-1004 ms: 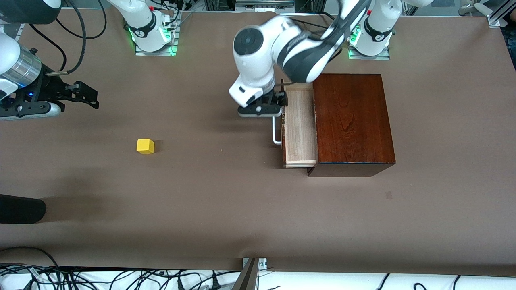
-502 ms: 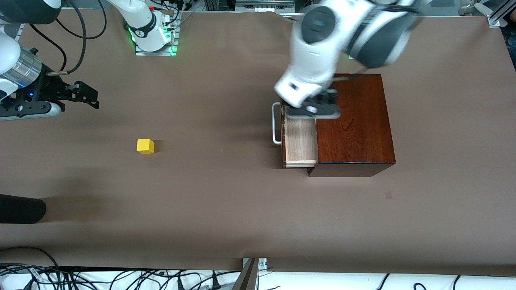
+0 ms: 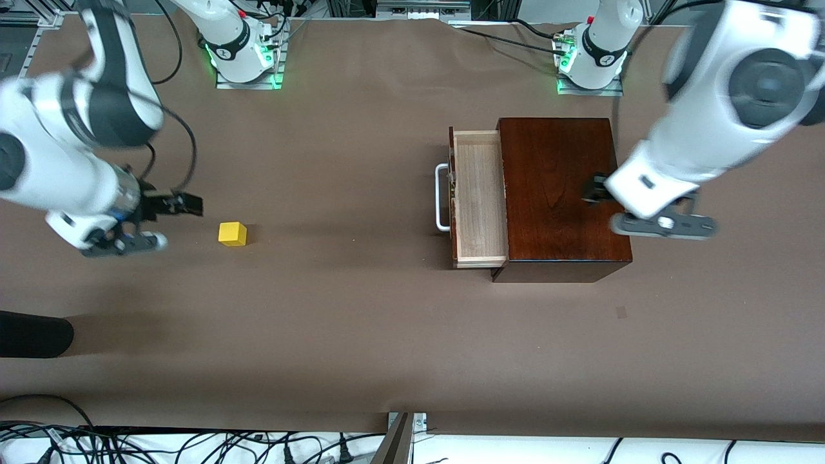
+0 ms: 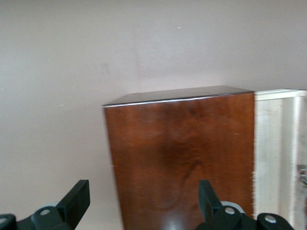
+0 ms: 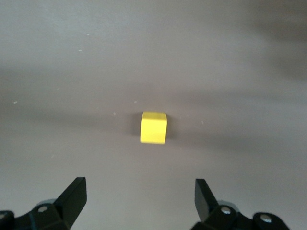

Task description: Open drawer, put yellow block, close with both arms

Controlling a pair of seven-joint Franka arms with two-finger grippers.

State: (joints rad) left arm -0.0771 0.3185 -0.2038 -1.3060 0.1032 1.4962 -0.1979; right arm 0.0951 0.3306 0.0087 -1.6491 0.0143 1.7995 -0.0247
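Note:
The drawer (image 3: 478, 193) stands pulled out of the dark mahogany box (image 3: 557, 187), its pale tray empty and its white handle (image 3: 442, 196) toward the right arm's end. The yellow block (image 3: 232, 233) lies on the brown table, apart from the drawer. My right gripper (image 3: 169, 216) is open and empty, still high above the table, on the right arm's side of the block. In the right wrist view the block (image 5: 153, 128) lies ahead of the open gripper (image 5: 139, 197). My left gripper (image 3: 619, 207) is open and empty over the box's edge at the left arm's end. The left wrist view shows that gripper (image 4: 144, 203), the box top (image 4: 182, 153) and the tray (image 4: 278, 143).
A black rounded object (image 3: 32, 335) lies at the table edge toward the right arm's end, nearer to the front camera. Cables (image 3: 193, 444) run along the front edge. The two green-lit bases (image 3: 245, 58) stand at the table's back edge.
My left gripper has left the drawer front and swung over the box to its left-arm end. My right gripper has come down toward the yellow block. The drawer stays open.

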